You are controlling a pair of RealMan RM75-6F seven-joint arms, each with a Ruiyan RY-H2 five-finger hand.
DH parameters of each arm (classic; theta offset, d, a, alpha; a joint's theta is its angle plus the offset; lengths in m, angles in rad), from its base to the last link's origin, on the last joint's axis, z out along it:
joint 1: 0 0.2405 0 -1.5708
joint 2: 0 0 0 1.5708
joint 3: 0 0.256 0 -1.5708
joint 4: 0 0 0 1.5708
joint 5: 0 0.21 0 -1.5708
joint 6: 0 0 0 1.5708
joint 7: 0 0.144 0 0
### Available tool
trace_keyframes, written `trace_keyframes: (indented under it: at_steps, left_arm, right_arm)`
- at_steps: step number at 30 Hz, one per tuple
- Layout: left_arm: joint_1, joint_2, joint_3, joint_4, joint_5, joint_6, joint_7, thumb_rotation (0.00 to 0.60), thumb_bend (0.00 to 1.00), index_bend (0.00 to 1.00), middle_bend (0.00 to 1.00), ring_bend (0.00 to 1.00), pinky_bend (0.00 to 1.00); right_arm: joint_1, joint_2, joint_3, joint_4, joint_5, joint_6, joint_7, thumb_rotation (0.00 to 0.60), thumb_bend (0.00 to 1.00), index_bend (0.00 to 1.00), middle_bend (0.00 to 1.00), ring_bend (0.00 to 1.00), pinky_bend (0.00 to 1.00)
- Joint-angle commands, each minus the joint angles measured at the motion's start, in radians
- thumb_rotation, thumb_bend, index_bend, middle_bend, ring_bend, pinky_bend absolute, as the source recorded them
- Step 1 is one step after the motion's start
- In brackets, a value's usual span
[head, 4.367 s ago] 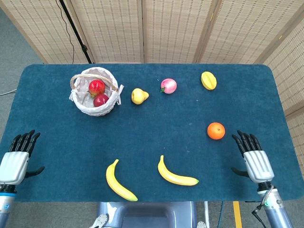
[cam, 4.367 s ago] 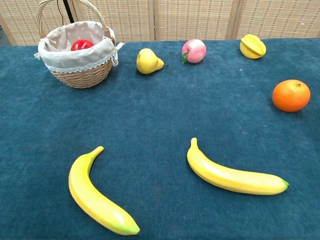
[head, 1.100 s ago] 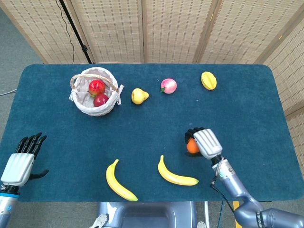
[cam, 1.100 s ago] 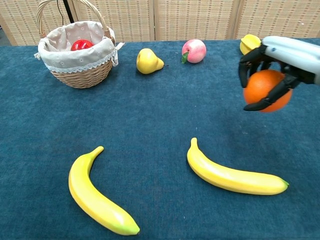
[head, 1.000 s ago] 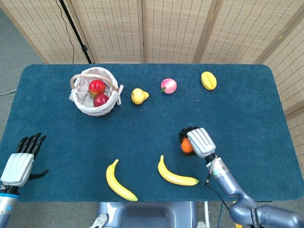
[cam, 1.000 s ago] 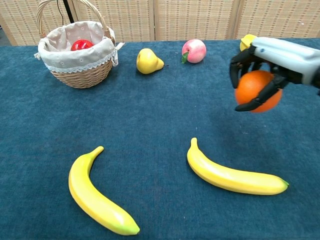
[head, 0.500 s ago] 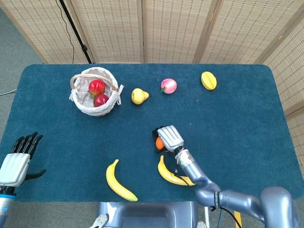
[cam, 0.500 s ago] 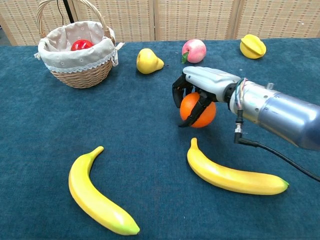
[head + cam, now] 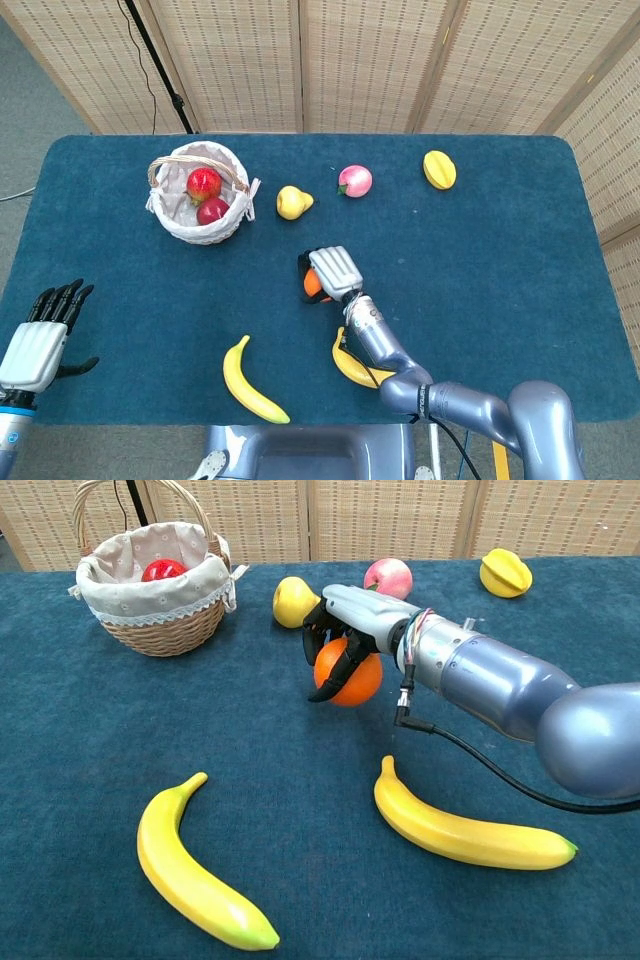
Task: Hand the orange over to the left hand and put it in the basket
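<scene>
My right hand (image 9: 330, 273) (image 9: 345, 630) grips the orange (image 9: 313, 285) (image 9: 352, 681) from above, holding it in the air over the middle of the table. The wicker basket (image 9: 178, 222) (image 9: 170, 628) with a white cloth lining stands at the far left and holds two red fruits (image 9: 204, 184). My left hand (image 9: 42, 334) rests at the near left edge of the table, fingers spread and empty; the chest view does not show it.
A yellow pear (image 9: 292, 202) (image 9: 287, 600), a pink peach (image 9: 355, 181) (image 9: 388, 576) and a yellow starfruit (image 9: 439, 169) (image 9: 505, 572) lie along the far side. Two bananas (image 9: 252, 381) (image 9: 196, 879) (image 9: 467, 827) lie near the front edge.
My right hand has carried the orange leftward and a little farther from me, from the table's right side toward its middle. The left hand has hardly moved.
</scene>
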Motion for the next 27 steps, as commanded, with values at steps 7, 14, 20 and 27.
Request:
trace_keyframes:
  at_steps: [7, 14, 20, 27]
  left_arm:
    - [0.0, -0.002, 0.001, -0.003, 0.001, 0.001, 0.007, 0.6, 0.0, 0.0, 0.0, 0.0, 0.01]
    - [-0.001, -0.001, 0.002, -0.002, 0.002, 0.0, 0.005, 0.6, 0.0, 0.0, 0.0, 0.0, 0.01]
    - [-0.002, -0.002, 0.002, -0.002, 0.002, -0.002, 0.004, 0.6, 0.0, 0.0, 0.0, 0.0, 0.01]
    - [-0.002, -0.002, 0.003, -0.002, 0.002, -0.004, 0.006, 0.6, 0.0, 0.0, 0.0, 0.0, 0.01]
  right_arm:
    - [0.013, -0.029, 0.001, 0.023, 0.018, 0.02, 0.006, 0.6, 0.3, 0.71, 0.61, 0.68, 0.73]
    - [0.017, -0.046, -0.011, 0.055, -0.001, 0.023, 0.046, 0.6, 0.24, 0.6, 0.51, 0.53, 0.54]
    - [0.017, -0.036, -0.017, 0.05, -0.017, 0.02, 0.077, 0.6, 0.0, 0.37, 0.31, 0.31, 0.24]
    - [0.012, -0.009, -0.017, 0.012, -0.014, 0.014, 0.085, 0.6, 0.0, 0.26, 0.21, 0.2, 0.14]
